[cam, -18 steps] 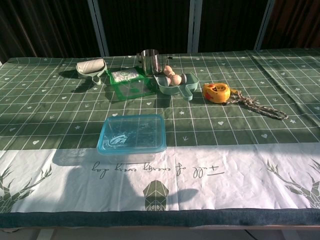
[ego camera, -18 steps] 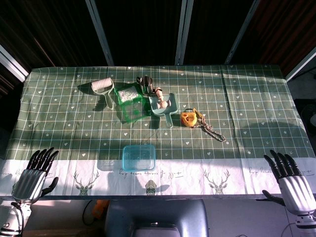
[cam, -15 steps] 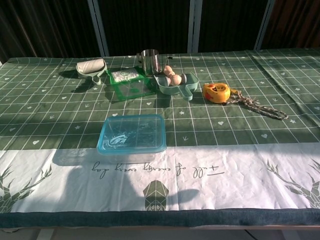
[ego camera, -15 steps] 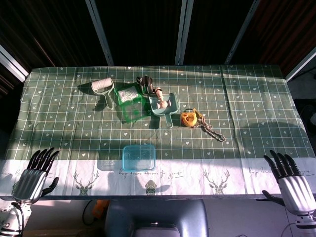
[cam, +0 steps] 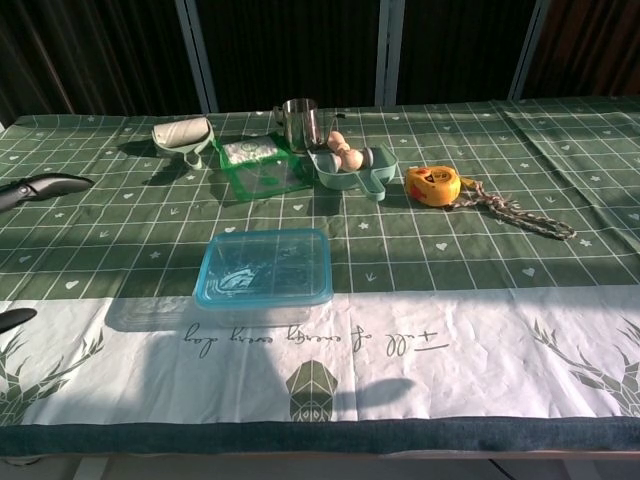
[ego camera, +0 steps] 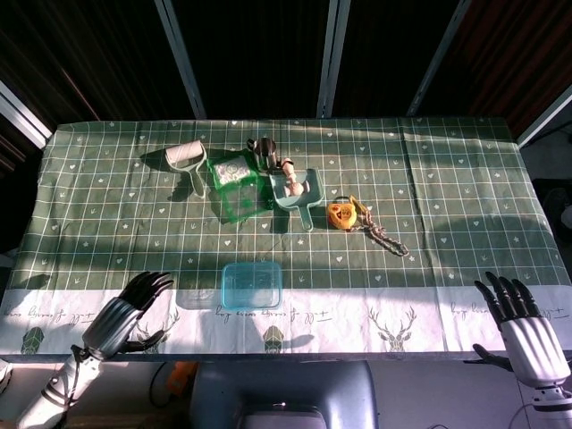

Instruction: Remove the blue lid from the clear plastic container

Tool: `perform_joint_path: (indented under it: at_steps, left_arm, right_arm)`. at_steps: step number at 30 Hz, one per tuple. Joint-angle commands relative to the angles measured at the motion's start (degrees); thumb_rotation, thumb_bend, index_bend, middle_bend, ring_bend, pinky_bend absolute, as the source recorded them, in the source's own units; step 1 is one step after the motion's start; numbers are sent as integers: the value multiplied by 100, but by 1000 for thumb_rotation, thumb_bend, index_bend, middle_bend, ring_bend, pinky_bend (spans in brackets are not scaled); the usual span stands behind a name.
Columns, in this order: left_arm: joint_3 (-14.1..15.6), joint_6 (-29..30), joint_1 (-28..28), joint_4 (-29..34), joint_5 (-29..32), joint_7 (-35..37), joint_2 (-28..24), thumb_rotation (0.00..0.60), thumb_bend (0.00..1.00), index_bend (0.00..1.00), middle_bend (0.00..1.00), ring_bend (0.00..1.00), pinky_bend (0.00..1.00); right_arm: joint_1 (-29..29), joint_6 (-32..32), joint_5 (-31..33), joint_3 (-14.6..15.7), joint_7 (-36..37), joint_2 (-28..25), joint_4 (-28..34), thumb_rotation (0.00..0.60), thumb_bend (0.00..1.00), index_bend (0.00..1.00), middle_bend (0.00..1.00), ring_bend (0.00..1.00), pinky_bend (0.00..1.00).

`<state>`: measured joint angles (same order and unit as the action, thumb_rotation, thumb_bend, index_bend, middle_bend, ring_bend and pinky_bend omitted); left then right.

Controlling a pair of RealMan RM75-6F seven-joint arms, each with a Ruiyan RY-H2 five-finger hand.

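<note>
The clear plastic container (ego camera: 251,286) (cam: 265,271) sits near the table's front edge, with its blue lid (ego camera: 251,281) (cam: 266,263) closed on top. My left hand (ego camera: 121,313) hovers to the container's left over the white strip of cloth, fingers spread, holding nothing; in the chest view only its fingertips (cam: 45,186) show at the left edge. My right hand (ego camera: 521,325) is at the front right corner, far from the container, fingers spread and empty.
At the back stand a lint roller (ego camera: 185,157), a green box (ego camera: 231,183), a metal cup (ego camera: 264,149), a teal tray with eggs (ego camera: 296,189), a yellow tape measure (ego camera: 341,214) and a rope (ego camera: 382,236).
My left hand has swung in from the front left corner toward the container, and its fingertips now enter the chest view. The right hand and the container have stayed put.
</note>
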<state>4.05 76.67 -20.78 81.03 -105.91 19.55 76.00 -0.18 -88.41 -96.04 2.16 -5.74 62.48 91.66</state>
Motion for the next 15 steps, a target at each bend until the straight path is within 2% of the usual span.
perform_joint_path:
  at_steps: [1,5,15]
  left_arm:
    - [-46,-519,-577,-381,-185,481,521,600,258,0,0,0,0]
    - [-154,-1010,-967,-615,1,577,882,600,256,0,0,0,0]
    - [-355,-1432,-1398,-1015,440,431,1545,600,255,0,0,0,0]
  right_arm:
    - [24,58,6,19,11,-13,23,600,120,0,0,0,0]
    - [52,134,19,45,95,-73,53,600,120,0,0,0,0]
    - [68,171,82,38,185,-137,92,600,119,0,0,0,0]
